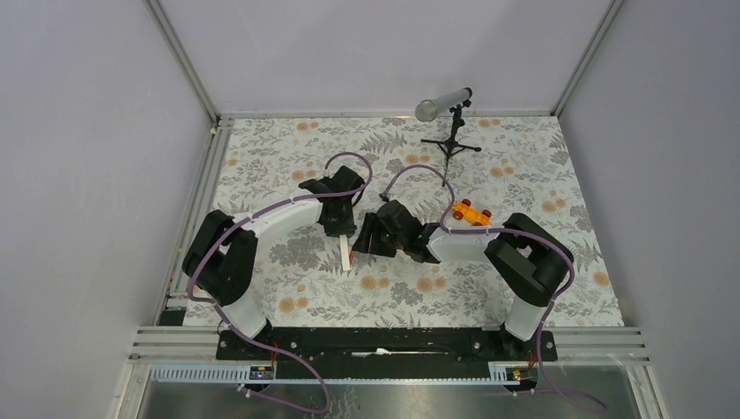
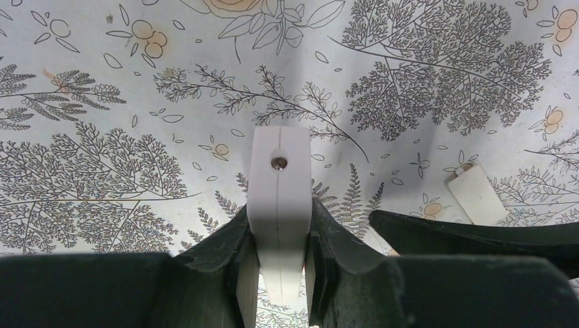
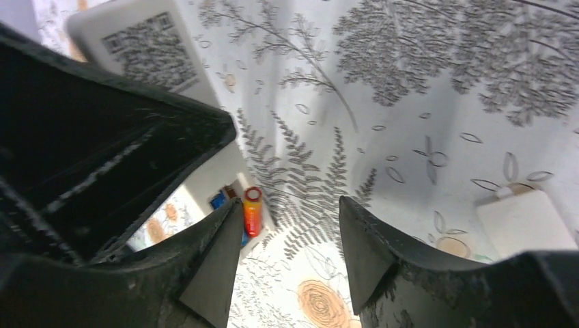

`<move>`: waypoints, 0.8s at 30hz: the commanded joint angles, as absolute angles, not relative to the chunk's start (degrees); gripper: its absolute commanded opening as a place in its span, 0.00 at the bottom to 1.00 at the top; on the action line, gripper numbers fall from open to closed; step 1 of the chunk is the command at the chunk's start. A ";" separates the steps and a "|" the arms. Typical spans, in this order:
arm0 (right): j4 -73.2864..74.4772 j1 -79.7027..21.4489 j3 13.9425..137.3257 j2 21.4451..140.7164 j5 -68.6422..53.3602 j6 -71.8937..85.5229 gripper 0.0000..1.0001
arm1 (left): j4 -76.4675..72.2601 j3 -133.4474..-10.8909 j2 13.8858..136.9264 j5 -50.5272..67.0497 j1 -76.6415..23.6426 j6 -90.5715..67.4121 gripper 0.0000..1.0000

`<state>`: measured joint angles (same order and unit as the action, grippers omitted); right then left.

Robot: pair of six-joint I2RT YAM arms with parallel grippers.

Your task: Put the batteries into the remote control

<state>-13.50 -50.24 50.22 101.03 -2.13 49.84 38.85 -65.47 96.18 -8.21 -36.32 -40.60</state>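
My left gripper [image 2: 278,220] is shut on the remote control [image 2: 278,179], a slim white bar that stands out past the jaws. In the top view the remote control [image 1: 346,255] hangs below the left gripper [image 1: 339,229] at mid-table. The right gripper [image 3: 287,249] is open, with only tablecloth between its fingers. Just beyond its left finger, an orange-red battery [image 3: 252,212] lies at the open end of the remote control [image 3: 147,48], whose back carries a QR label. A blue bit [image 3: 218,199] shows beside it, mostly hidden. In the top view the right gripper [image 1: 371,237] sits close to the remote's right.
A small loose white cover piece [image 2: 476,193] lies on the floral cloth to the right; the right wrist view also shows this cover piece [image 3: 526,219]. An orange toy car [image 1: 471,213] sits behind the right arm. A telescope on a tripod [image 1: 449,122] stands at the back.
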 commanded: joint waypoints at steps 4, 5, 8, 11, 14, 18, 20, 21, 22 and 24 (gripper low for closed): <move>-19.35 -49.99 51.59 103.08 -9.84 49.14 0.61 | 37.79 -66.53 94.35 -9.58 -36.30 -41.07 0.00; -18.91 -50.01 52.05 103.81 -10.06 48.95 0.60 | 37.79 -66.59 94.39 -9.65 -36.30 -41.05 0.00; -17.88 -50.03 53.11 105.36 -10.26 48.82 0.50 | 37.79 -66.44 94.45 -9.58 -36.30 -41.21 0.00; -17.85 -50.01 53.42 106.00 -10.30 48.90 0.44 | 37.71 -66.45 94.52 -9.49 -36.30 -41.22 0.00; -17.61 -50.01 53.59 106.17 -10.00 48.60 0.38 | 37.75 -66.51 94.50 -9.81 -36.21 -41.14 0.00; -15.42 -50.01 53.67 105.21 -7.91 47.78 0.34 | 37.79 -66.52 94.22 -10.57 -35.91 -40.97 0.00; -13.95 -50.01 53.94 104.70 -7.03 46.80 0.31 | 37.91 -66.46 94.03 -10.85 -35.55 -40.88 0.00; -13.06 -49.99 54.24 104.54 -6.77 46.19 0.29 | 38.03 -66.42 93.93 -10.94 -35.33 -40.80 0.00; -12.32 -50.07 54.48 104.30 -6.76 45.57 0.29 | 38.12 -66.38 93.73 -11.11 -35.14 -40.72 0.00; -9.81 -50.09 55.13 103.73 -6.58 43.97 0.30 | 39.12 -66.50 93.04 -11.91 -34.52 -40.19 0.00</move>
<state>-14.31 -50.19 52.38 105.60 -8.40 47.77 39.13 -65.47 96.16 -8.56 -35.77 -40.77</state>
